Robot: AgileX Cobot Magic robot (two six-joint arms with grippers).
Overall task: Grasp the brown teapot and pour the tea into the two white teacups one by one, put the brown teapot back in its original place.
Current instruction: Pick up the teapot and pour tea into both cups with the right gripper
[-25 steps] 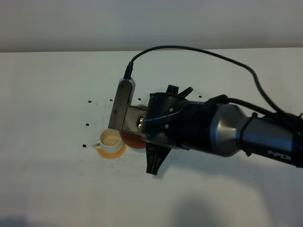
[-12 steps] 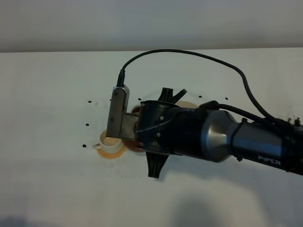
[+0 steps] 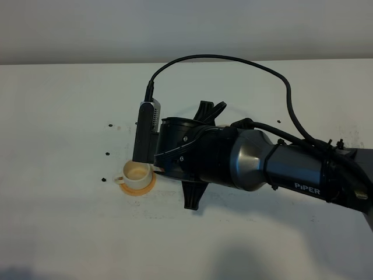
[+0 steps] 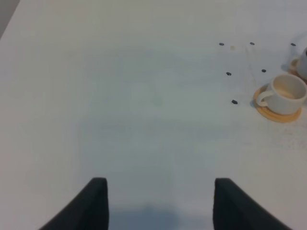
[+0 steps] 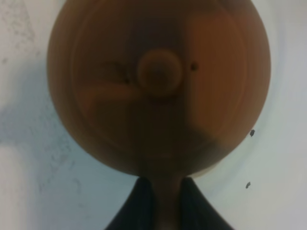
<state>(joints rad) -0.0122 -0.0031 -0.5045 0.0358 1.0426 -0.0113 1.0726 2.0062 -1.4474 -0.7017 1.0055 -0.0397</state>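
The brown teapot fills the right wrist view from above, its lid knob in the middle. My right gripper is shut on its handle. In the exterior view my right arm reaches across the middle and hides the teapot. One white teacup stands on an orange coaster just left of that arm. At the edge of the left wrist view, a sliver of a second white cup shows. A pale curved band beside the teapot may be the saucer. My left gripper is open over bare table.
The white table carries several small dark marks around the cup. A black cable arcs over the right arm, whose camera housing stands close above the cup.
My right arm has swung left and turned at the wrist. The teapot, seen brown beside the cup a second ago, is now hidden under the arm. The cup has not moved.
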